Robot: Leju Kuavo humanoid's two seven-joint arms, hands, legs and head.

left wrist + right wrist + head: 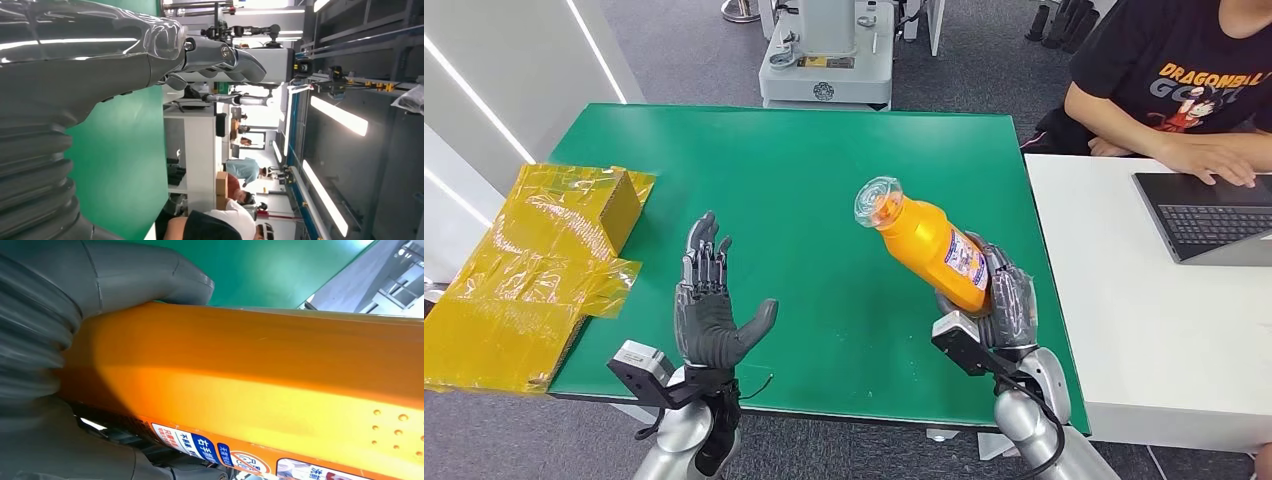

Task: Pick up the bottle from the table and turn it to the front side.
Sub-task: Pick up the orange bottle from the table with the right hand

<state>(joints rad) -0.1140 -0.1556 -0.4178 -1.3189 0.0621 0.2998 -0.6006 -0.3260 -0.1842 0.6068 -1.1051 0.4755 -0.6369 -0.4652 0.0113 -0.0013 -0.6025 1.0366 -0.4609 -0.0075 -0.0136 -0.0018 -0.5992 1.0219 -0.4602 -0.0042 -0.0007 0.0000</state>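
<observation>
An orange bottle [928,247] with a clear cap and a printed label is lifted above the green table [824,170], tilted so its cap leans toward the table's middle. My right hand [1004,305] grips its lower body; up close the thumb [150,275] wraps the bottle [260,375] and the label strip runs along one side. My left hand [711,305] hovers over the near left part of the table, palm turned inward, fingers straight and apart, holding nothing. Its fingers [220,55] stretch out beside the green surface.
Crumpled yellow film and a yellow-wrapped box [534,260] lie over the table's left edge. A white table [1144,330] with a laptop [1209,215] stands to the right, where a seated person [1184,85] rests a hand. A grey machine base [824,60] stands behind.
</observation>
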